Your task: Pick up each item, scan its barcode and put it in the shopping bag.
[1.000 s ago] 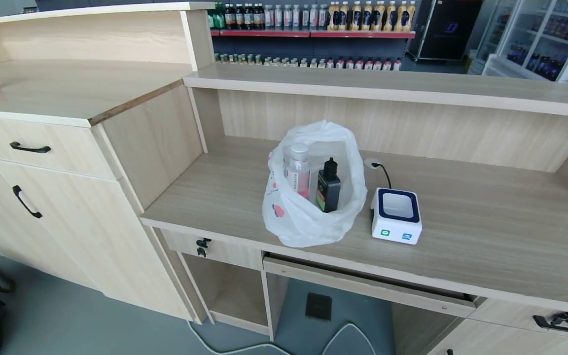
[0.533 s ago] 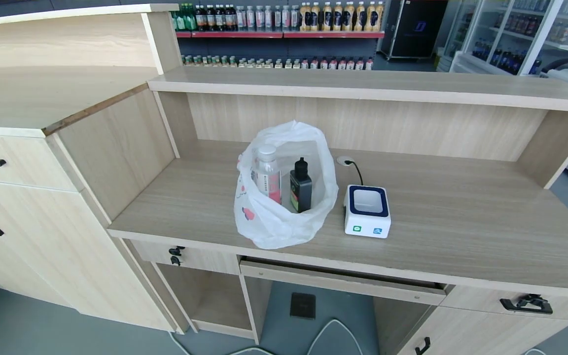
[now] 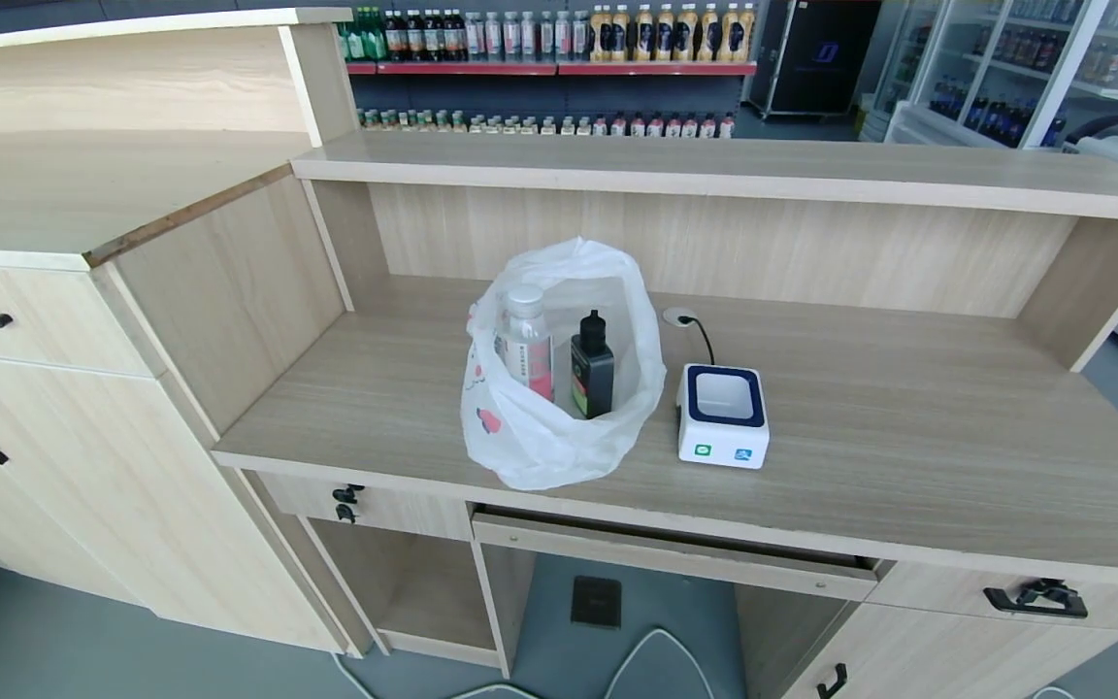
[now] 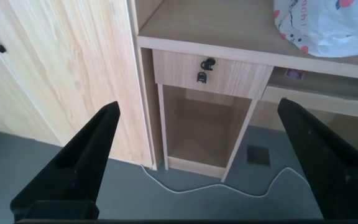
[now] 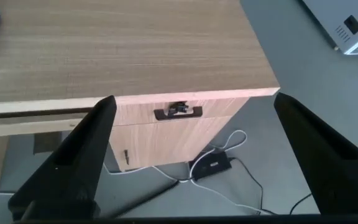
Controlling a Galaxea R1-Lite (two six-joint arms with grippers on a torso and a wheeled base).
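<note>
Shop: drink shelves [image 3: 559, 44], checkout counter [image 3: 908, 437]

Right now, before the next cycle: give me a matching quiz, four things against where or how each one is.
Things:
1. clear bottle
2. black bottle
3. barcode scanner
4. left gripper

Place or state:
a. on the counter, just right of the shopping bag
b. open, holding nothing
c. upright in the bag, on its left side
d. upright in the bag, on the side nearer the scanner

Pairs: 1-c, 2-d, 3-a, 4-b
</note>
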